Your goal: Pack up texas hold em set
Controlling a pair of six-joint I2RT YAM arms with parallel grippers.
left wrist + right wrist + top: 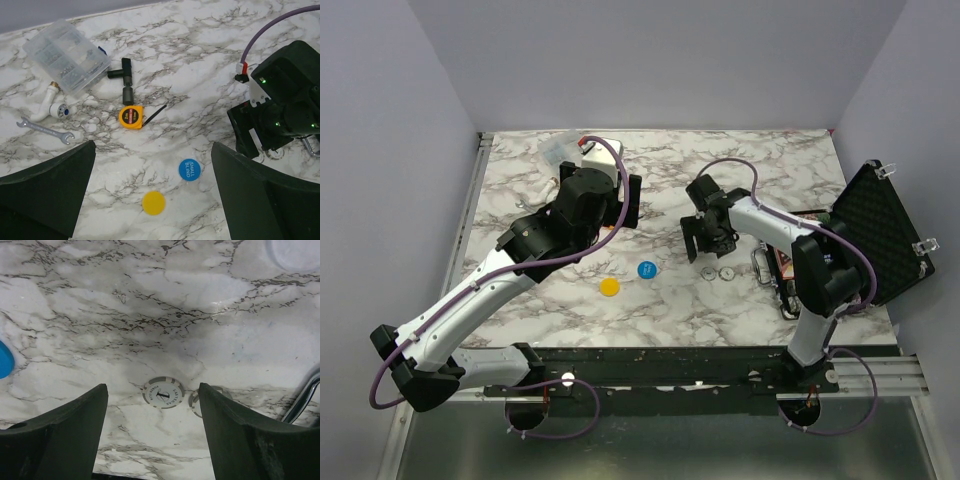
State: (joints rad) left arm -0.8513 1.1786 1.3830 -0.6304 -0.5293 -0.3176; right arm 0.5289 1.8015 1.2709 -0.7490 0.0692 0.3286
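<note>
The black briefcase (868, 232) stands open at the right edge, foam lid raised, with a red card box (786, 262) in its base. A blue "SMALL BLIND" disc (189, 169) and a yellow disc (153, 203) lie mid-table. Two white poker chips lie flat side by side; one (163, 392) shows fully, the other (194, 403) is half hidden behind a finger. My right gripper (152, 388) hangs open just over them, holding nothing. My left gripper (152, 150) is wide open and empty, high above the blue and yellow discs.
At the back left lie a clear compartment box (66, 55), an orange tape measure (131, 116), a black pipe fitting (125, 75), a white pipe fitting (50, 102) and a wrench (45, 130). The briefcase's metal handle (302, 400) sits right of the chips.
</note>
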